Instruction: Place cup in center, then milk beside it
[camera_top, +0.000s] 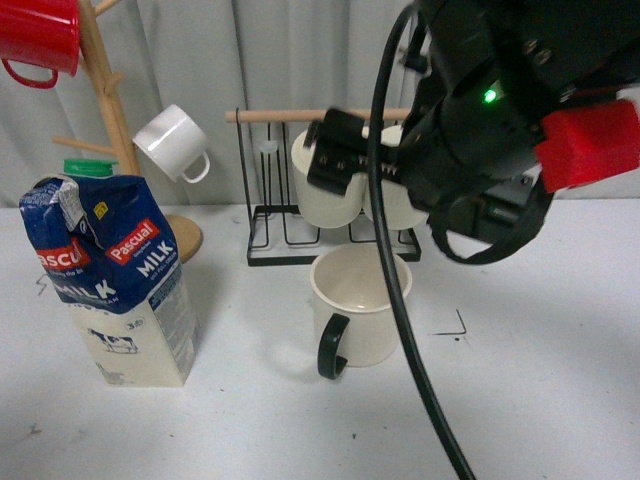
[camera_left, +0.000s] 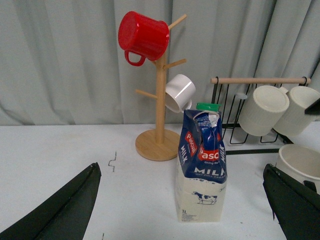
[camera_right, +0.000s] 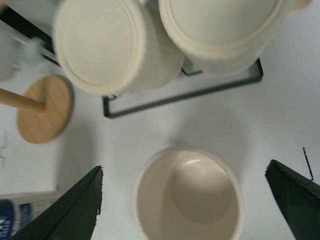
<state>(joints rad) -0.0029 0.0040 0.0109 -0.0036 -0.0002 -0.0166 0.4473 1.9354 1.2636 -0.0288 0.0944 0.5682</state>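
The cup (camera_top: 360, 305), wide and cream with a dark handle (camera_top: 332, 345) turned toward me, stands upright on the white table. It sits just left of a black corner mark (camera_top: 455, 325) of the center (camera_top: 420, 320). My right gripper (camera_right: 185, 166) hangs open straight above the cup (camera_right: 189, 200), its fingers well apart on either side and clear of the rim. The milk (camera_top: 115, 290), a blue and cream carton with a green cap, stands upright at the left. My left gripper (camera_left: 181, 166) is open and faces the milk (camera_left: 201, 170) from a distance, holding nothing.
A wooden mug tree (camera_top: 110, 110) holds a red mug (camera_top: 38, 38) and a small white cup (camera_top: 172, 142) behind the milk. A black wire rack (camera_top: 330, 240) with two ribbed cream mugs (camera_right: 110, 45) stands right behind the cup. My right arm (camera_top: 500, 110) fills the upper right.
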